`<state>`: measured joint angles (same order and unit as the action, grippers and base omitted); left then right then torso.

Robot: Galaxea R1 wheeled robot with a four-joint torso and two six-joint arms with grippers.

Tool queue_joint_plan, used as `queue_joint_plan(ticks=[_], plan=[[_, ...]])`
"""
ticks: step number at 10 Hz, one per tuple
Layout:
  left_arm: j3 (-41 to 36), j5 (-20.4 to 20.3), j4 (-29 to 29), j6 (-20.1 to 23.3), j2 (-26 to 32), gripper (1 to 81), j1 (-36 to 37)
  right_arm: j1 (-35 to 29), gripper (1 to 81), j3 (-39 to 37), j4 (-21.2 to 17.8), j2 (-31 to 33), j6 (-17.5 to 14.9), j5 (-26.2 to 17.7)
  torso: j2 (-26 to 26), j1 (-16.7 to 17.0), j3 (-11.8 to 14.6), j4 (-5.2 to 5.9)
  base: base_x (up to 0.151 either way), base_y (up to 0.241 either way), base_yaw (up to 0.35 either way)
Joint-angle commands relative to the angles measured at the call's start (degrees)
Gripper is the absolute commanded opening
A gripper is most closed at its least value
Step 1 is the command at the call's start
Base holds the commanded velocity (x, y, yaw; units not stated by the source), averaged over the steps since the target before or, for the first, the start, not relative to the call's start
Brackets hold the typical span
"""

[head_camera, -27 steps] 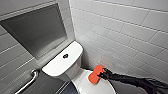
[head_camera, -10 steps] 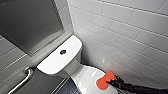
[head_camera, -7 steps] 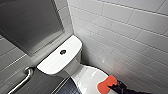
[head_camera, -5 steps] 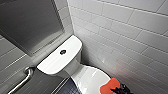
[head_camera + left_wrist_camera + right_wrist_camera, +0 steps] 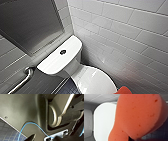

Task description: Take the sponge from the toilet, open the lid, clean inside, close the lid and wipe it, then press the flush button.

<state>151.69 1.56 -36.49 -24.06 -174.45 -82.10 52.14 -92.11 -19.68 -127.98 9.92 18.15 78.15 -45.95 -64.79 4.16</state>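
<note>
Three views logged.

Head view: we saw the white glossy ceramic toilet (image 5: 75, 67) in the tiled corner. Its smooth white oval lid (image 5: 96, 81) was down, and the small dark round flush button (image 5: 63, 52) sat mid-cistern. A corner of the small orange-red foam sponge (image 5: 123, 90) showed just beside the lid's front rim; we could not tell whether they touched. A curved metal grab bar (image 5: 22, 80) lay to the left.

Left wrist view: we saw a thin blue cable (image 5: 31, 125) and dark blue floor tiles (image 5: 5, 131). We could not tell the state of the left gripper (image 5: 46, 138).

Right wrist view: the sponge hung over the lid, with the right gripper (image 5: 132, 139) clamped on its narrow waist. The sponge face was matt, finely porous and flecked with darker pits, bulging to a rounded lobe. We judged it soft and easily squashed.

Judgement: with the sponge in hand and the lid shut, we took the lid as the working step. To do it well, hold the clamp firm, lay a broad face flat on the gloss, and press lightly to avoid skidding.
</note>
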Motion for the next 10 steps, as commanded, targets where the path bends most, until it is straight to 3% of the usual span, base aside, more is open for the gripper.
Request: queue_joint_plan(ticks=[1, 3, 5, 7, 10], plan=[[-0.1, 4.2, -0.4, 0.2, 0.1, 81.1, -1.7, 6.9, 1.0, 6.0, 0.4, 4.2, -0.7, 7.2, 0.0, 0.0, 0.0, 0.0, 0.0, 0.0, 0.0], [-0.1, 4.2, -0.5, 0.3, 0.1, 81.1, -1.7, 8.2, 1.0, 9.9, 1.0, 5.9, -0.8, 8.6, 0.0, 0.0, 0.0, 0.0, 0.0, 0.0, 0.0], [-0.1, 4.2, -0.4, 0.3, 0.0, 81.1, -1.7, 3.3, 1.0, 18.1, 3.5, 10.6, -1.0, 7.7, 0.0, 0.0, 0.0, 0.0, 0.0, 0.0, 0.0], [-0.1, 3.7, -0.5, 0.3, -0.2, 81.1, -1.7, -3.7, 1.0, 22.0, 3.3, 14.4, -1.5, 2.2, 0.0, 0.0, 0.0, 0.0, 0.0, 0.0, 0.0], [-0.1, 3.6, -0.5, 0.3, -0.3, 81.1, -1.7, -13.7, 1.0, 17.6, 1.7, 10.8, -1.3, -8.2, 0.0, 0.0, 0.0, 0.0, 0.0, 0.0, 0.0]])
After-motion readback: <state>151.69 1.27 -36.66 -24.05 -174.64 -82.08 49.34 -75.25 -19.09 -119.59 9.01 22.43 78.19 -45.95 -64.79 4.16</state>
